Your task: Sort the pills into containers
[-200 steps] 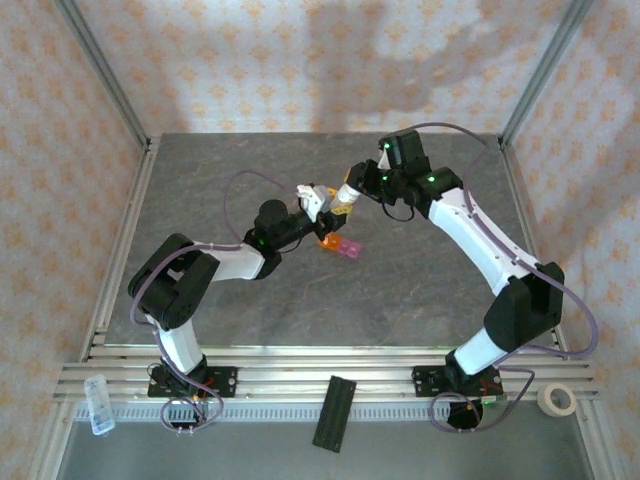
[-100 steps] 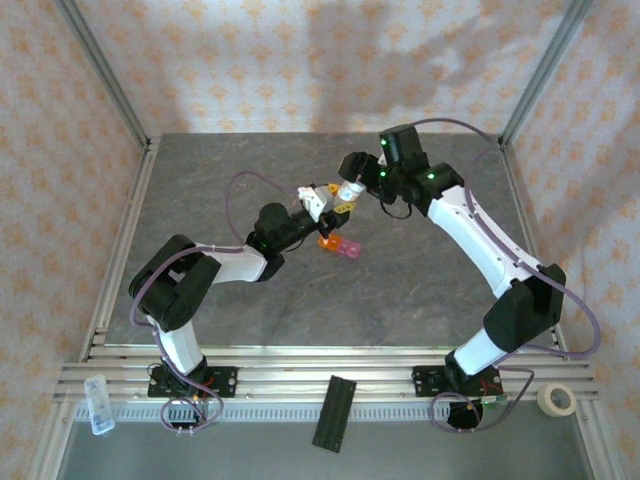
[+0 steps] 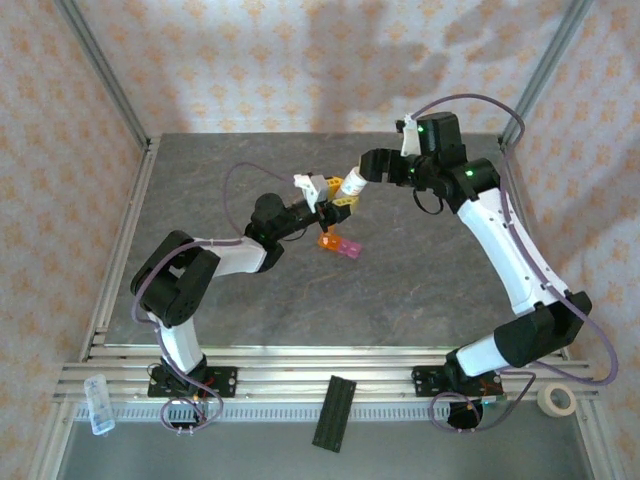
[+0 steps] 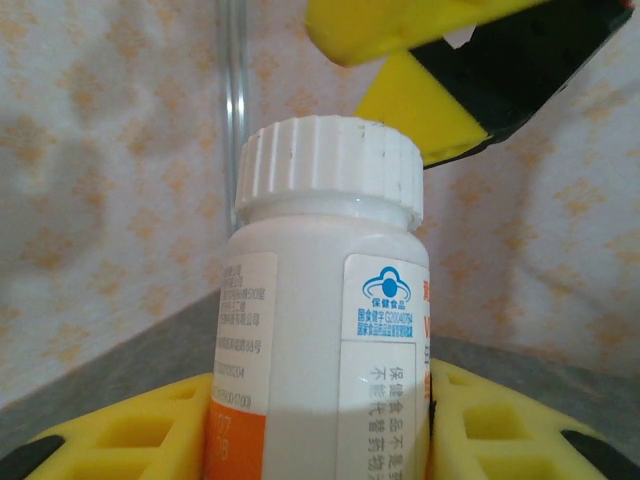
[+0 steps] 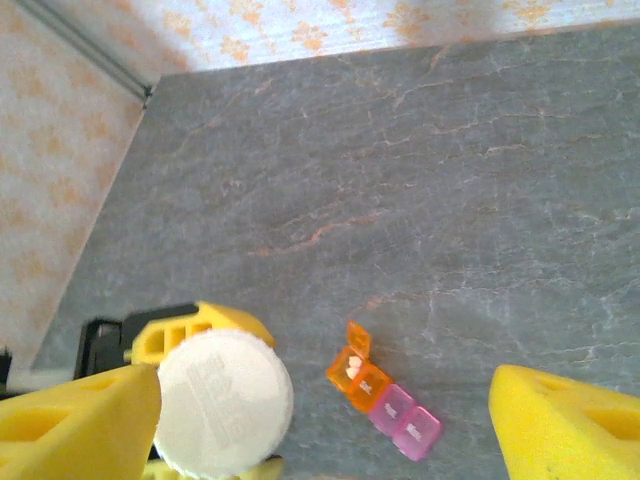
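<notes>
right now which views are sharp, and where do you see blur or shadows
Top external: evenly lit and sharp, with broad soft shadows on the back wall. Left wrist: the white bottle is in focus, label print readable, background soft. Right wrist: table and containers sharp; its own yellow fingers at the lower corners are blurred.

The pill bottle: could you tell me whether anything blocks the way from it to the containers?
Yes: the white cap is on the bottle that the left hand holds. The containers lie nearby, orange lid open.
</notes>
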Motion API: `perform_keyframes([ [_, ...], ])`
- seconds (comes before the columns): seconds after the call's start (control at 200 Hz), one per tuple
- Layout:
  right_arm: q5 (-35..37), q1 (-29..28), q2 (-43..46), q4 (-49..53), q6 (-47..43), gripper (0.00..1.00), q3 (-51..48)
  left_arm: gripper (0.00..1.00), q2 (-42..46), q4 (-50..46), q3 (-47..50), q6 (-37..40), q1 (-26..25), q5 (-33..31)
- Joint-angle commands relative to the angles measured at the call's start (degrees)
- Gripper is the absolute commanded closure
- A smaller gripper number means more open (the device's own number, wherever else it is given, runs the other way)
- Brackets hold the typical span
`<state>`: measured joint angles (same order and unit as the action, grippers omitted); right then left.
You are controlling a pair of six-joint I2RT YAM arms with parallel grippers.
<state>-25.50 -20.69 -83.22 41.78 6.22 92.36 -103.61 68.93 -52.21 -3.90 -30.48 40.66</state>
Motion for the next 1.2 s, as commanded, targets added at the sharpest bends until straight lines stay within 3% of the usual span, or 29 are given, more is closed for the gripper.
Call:
perform_keyframes([
  [0.0, -4.97, 1.14, 1.0, 2.34, -7.38, 0.15, -0.16, 1.0, -1.23, 4.01, -2.63, -5.9, 0.6, 6.93],
  [0.165, -10.62, 1.23, -0.73, 3.89, -8.81, 0.17, 1.52, 1.0, -1.59, 4.01, -3.05, -6.8, 0.68, 8.46],
  [0.45, -13.66, 1.24, -3.72, 4.78, -8.66, 0.26, 3.27, 1.0, -2.12, 4.04, -4.02, -7.9, 0.68, 9.35],
  [0.766, -14.0, 1.21, -4.07, 3.03, -6.15, 0.54, 2.19, 1.0, -1.9, 4.02, -3.92, -8.27, 0.69, 10.0],
  [0.966, -13.82, 1.18, -3.49, -2.97, 5.05, 0.61, -2.19, 1.0, -1.14, 3.94, -3.43, -6.66, 0.34, 7.23],
  [1.191, -2.92, -2.05, -1.8, -9.29, 23.42, 0.62, -9.2, 1.0, 1.64, 3.15, 0.01, 4.22, -2.07, -3.48],
])
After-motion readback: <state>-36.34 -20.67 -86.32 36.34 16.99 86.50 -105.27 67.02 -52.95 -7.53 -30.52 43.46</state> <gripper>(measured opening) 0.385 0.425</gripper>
